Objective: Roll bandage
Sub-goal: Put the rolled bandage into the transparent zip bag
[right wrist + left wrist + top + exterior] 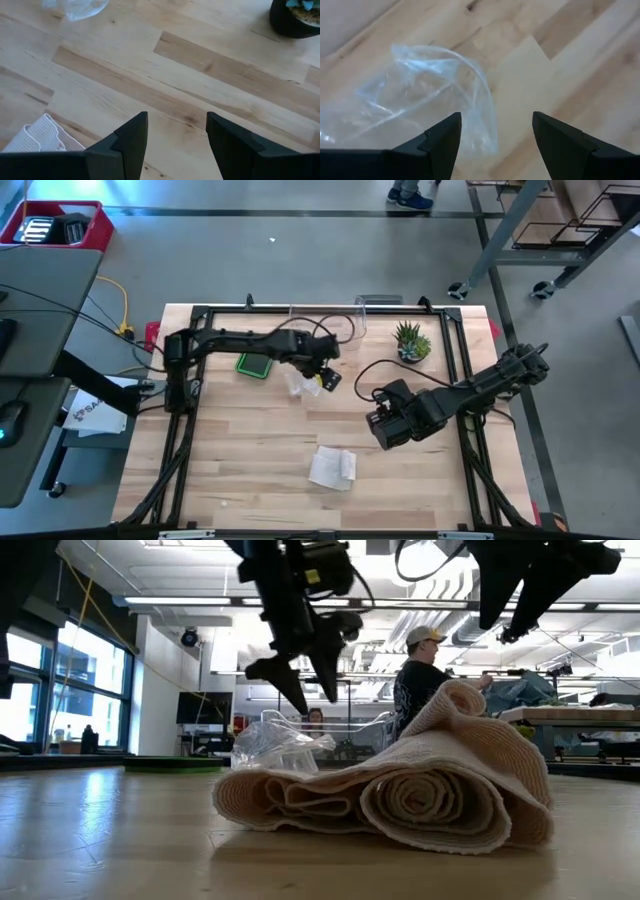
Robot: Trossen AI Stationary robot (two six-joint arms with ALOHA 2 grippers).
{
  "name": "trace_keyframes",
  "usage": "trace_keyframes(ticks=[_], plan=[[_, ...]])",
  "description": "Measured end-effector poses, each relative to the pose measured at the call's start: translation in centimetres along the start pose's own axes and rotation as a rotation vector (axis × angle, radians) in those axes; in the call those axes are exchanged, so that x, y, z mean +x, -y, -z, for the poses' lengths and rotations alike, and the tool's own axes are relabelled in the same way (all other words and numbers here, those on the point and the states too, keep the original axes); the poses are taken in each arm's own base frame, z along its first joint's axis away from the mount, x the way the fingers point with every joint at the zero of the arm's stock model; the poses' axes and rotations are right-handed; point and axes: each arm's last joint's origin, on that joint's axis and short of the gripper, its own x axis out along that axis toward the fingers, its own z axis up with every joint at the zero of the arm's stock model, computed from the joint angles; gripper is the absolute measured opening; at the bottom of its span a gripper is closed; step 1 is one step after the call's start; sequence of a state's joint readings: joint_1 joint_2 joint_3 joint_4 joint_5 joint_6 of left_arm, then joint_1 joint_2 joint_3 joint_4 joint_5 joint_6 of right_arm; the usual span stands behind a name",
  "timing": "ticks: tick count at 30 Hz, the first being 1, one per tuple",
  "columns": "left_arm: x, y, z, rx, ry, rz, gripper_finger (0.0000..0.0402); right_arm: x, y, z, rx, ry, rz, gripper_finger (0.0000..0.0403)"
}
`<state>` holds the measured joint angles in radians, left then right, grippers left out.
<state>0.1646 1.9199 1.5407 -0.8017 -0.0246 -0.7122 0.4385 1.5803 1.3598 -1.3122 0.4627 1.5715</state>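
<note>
The cream knitted bandage (pixel 332 467) lies near the table's front middle, a loose, flattened roll with one flap draped over it (pixel 400 790). No gripper touches it. My left gripper (pixel 326 376) hangs open over the table's far middle, just above a crumpled clear plastic bag (pixel 420 100), its fingertips (pixel 300 675) clear of the bag (pixel 275 745). My right gripper (pixel 385 430) is open, raised above bare wood right of the bandage. Its wrist view shows the gripper (pixel 177 125) with nothing between the fingers and a corner of the bandage (pixel 40 137).
A potted succulent (pixel 411 343) stands at the far right, a green flat object (pixel 255 365) at the far left under the left arm, and a clear container (pixel 342 331) at the far edge. A black frame (pixel 190 430) runs round the table. A person (pixel 420 680) stands beyond the table.
</note>
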Motion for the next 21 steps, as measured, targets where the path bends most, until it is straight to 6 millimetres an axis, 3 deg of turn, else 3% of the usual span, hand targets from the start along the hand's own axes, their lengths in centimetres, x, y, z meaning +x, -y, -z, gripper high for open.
trace_keyframes(ticks=[10,15,21], plan=[[3.8,2.1,-0.1,0.077,-0.065,-0.172,0.0239,0.0,0.1,-0.1,-0.005,0.026,0.007,0.0193],[4.2,3.0,-0.5,0.103,-0.043,-0.213,0.0239,0.0,0.1,-0.1,-0.005,0.035,0.008,0.0193],[4.6,2.4,-0.2,0.116,-0.062,-0.302,0.0238,0.0,0.1,-0.1,-0.012,0.043,0.010,0.0193]])
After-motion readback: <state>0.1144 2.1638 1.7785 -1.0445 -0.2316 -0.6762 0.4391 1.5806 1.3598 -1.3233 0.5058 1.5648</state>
